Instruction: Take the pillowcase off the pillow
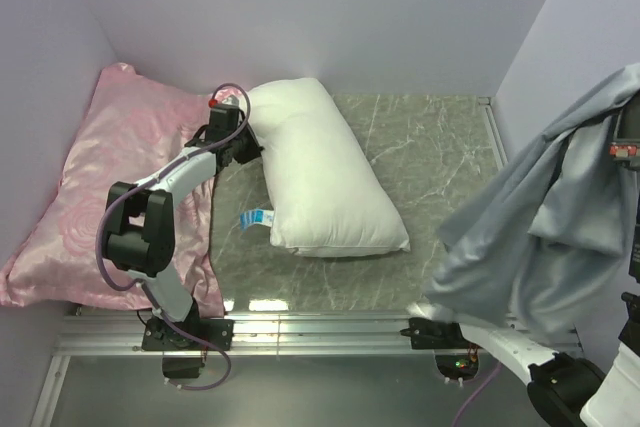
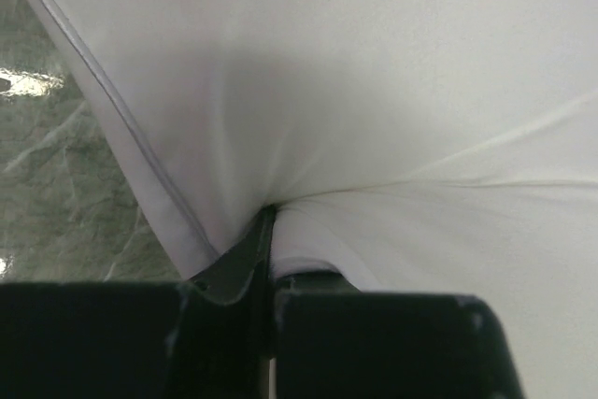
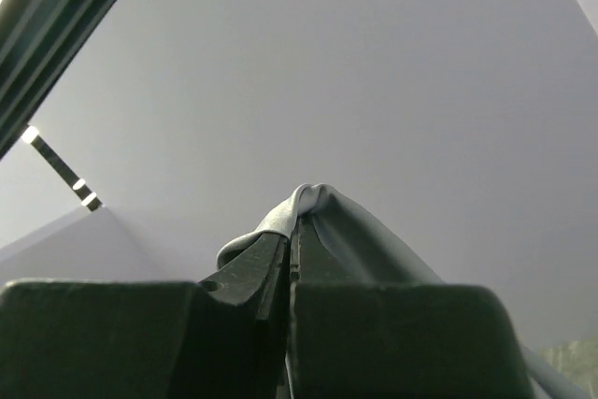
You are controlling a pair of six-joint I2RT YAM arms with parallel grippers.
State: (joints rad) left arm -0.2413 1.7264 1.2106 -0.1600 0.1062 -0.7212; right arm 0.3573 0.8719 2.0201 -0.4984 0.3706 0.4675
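The white pillow [image 1: 322, 169] lies bare on the marble table, its blue-and-white label [image 1: 257, 218] at the near left seam. My left gripper [image 1: 250, 144] is shut on the pillow's far left edge; in the left wrist view its jaws [image 2: 269, 221] pinch a fold of the white pillow fabric [image 2: 392, 119]. The grey pillowcase [image 1: 540, 237] hangs free at the right, fully off the pillow. My right gripper [image 1: 628, 112] is raised high at the right edge and shut on the pillowcase top; the right wrist view shows its jaws [image 3: 297, 217] pinching a grey fold [image 3: 322, 203].
A pink rose-patterned satin pillow [image 1: 100, 177] lies along the left wall, under the left arm. The grey marble table [image 1: 430, 147] runs to the back and right walls. A metal rail [image 1: 320, 332] runs along the near edge.
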